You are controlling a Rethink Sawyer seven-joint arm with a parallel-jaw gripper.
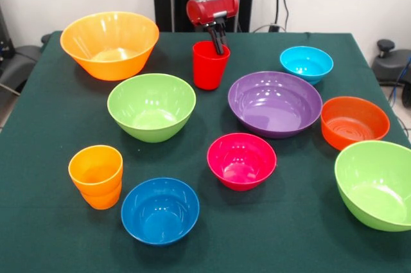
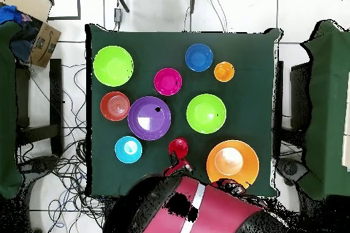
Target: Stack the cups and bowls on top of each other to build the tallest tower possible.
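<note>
The red cup (image 1: 210, 65) stands upright on the green table (image 1: 51, 234), toward the side where the arm comes down, between the large yellow-orange bowl (image 1: 110, 44) and the small light blue bowl (image 1: 306, 63). The gripper (image 1: 218, 40) hangs at the cup's rim, its dark fingers reaching just to or over the far edge; whether they are pinching the wall or merely close together beside it, I cannot tell.

Nothing is stacked on the red cup yet, though the orange cups (image 1: 96, 175) at the table's other side look nested already. Around the red cup sit a lime green bowl (image 1: 151, 105) and the wide purple bowl (image 1: 275, 102), with the pink bowl (image 1: 241, 160), dark blue bowl (image 1: 160, 210), orange bowl (image 1: 354, 121) and second lime green bowl (image 1: 376, 184) farther off.

The likely risk: a grip on one thin, smooth wall lets the cup swing or slip when lifted, or a sideways nudge tips it into the neighbouring bowls.
</note>
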